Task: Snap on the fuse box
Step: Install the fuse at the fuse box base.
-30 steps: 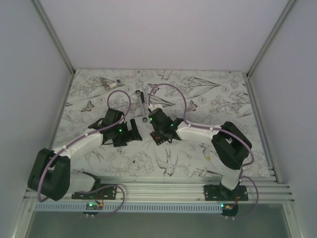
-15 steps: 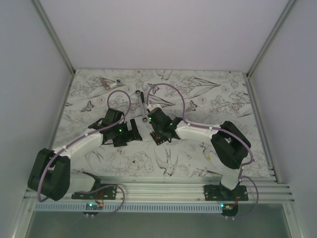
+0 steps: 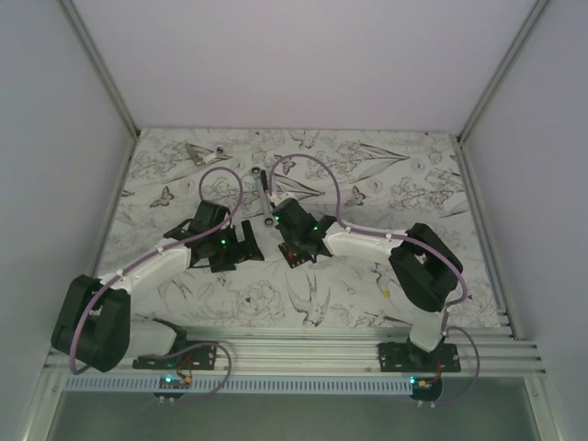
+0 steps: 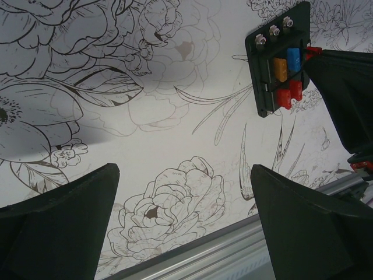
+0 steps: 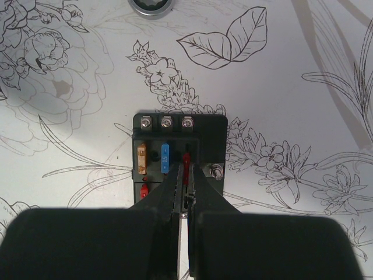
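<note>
Seating a fuse looks like the step in hand. Your right gripper (image 5: 186, 184) is pinched narrow on a thin red fuse (image 5: 186, 160), held edge-on at the rightmost slot of the fuse box (image 5: 211, 137). The box lies flat on the floral table (image 5: 280, 76), mid-table, directly under that gripper. An amber fuse (image 5: 141, 157), a blue fuse (image 5: 165, 158) and two more red fuses (image 5: 144, 191) sit in it.

Your left gripper (image 4: 183, 172) stands wide with nothing between its fingers, hovering beside the box and apart from it.

Next move, by judgement: press straight down and keep the fuse square to its slot. A tilt would likely jam it.

Views:
- The right wrist view gives you the slot alignment.
- The left wrist view shows the box face from the side, with the held fuse at its edge.
- The top view mostly hides the box under the gripper, but shows both arms meeting mid-table.
</note>
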Robot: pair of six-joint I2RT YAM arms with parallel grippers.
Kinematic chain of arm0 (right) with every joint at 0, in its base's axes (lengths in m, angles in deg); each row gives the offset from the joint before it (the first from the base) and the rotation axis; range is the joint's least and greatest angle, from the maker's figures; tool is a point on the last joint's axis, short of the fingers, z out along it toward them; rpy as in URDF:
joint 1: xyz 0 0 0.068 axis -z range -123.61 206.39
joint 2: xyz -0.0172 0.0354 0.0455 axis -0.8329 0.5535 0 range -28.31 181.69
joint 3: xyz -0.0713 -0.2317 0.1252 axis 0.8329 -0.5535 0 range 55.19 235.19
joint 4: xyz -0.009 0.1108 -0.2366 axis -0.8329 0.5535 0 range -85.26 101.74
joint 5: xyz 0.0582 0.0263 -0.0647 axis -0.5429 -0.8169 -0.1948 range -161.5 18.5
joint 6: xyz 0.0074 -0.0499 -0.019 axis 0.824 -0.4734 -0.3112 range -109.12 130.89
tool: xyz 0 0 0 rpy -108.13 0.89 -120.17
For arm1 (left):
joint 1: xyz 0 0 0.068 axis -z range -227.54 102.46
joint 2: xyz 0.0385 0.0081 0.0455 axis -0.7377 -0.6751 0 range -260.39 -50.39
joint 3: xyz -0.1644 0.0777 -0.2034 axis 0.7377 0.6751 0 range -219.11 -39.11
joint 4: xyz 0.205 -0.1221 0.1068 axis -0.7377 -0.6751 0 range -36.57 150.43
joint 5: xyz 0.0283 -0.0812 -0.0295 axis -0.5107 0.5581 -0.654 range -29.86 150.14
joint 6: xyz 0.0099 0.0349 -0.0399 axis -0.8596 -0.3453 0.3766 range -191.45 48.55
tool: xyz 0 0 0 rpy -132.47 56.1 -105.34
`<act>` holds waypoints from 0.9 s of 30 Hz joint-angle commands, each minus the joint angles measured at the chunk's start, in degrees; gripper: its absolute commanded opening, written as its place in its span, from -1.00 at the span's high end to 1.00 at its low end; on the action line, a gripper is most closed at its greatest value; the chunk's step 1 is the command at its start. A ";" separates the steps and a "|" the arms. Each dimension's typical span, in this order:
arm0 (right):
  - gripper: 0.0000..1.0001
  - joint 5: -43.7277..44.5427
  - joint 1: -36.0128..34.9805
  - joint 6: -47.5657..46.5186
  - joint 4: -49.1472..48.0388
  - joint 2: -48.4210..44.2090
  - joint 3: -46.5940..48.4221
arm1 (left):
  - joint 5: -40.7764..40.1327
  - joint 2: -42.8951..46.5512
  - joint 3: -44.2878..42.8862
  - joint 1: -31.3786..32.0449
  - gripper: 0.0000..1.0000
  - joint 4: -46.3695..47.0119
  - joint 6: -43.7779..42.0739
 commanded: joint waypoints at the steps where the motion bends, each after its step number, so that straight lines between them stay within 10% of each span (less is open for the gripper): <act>1: 1.00 0.82 -0.15 3.23 3.00 1.19 -0.13 | 0.73 0.02 -0.25 -0.39 -0.99 -0.50 0.96; 27: 1.00 2.16 1.48 4.25 -0.45 -6.86 -4.60 | 1.17 -8.56 -7.05 2.45 -0.99 -0.35 3.11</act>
